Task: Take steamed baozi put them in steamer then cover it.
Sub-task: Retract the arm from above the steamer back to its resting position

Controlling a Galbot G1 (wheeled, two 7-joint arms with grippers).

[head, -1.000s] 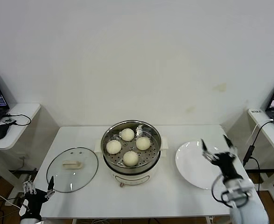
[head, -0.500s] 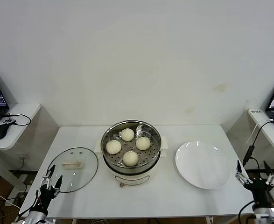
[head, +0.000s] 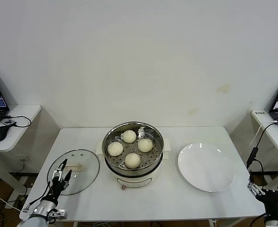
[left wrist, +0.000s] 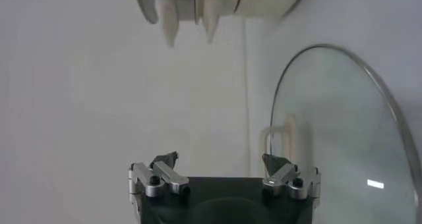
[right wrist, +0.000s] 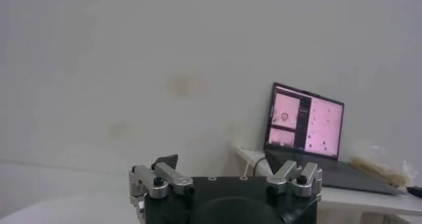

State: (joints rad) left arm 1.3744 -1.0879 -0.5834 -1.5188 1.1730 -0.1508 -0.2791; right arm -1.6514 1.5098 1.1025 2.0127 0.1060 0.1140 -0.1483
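White wall fills the back of my view, and below it the white worktop (head: 176, 198) carries everything. At its centre the steamer (head: 133, 152) already holds all four buns (head: 129, 147) on its perforated tray. To its left the glass lid (head: 73, 171) lies flat on the worktop, handle up. To its right sits a bare white plate (head: 206, 166). My left tool (head: 60, 177) hangs at the lid's near edge, jaws spread wide and holding nothing. My right tool (head: 270, 195) is off the worktop's near right corner, equally wide open and unloaded, facing a laptop (right wrist: 304, 130).
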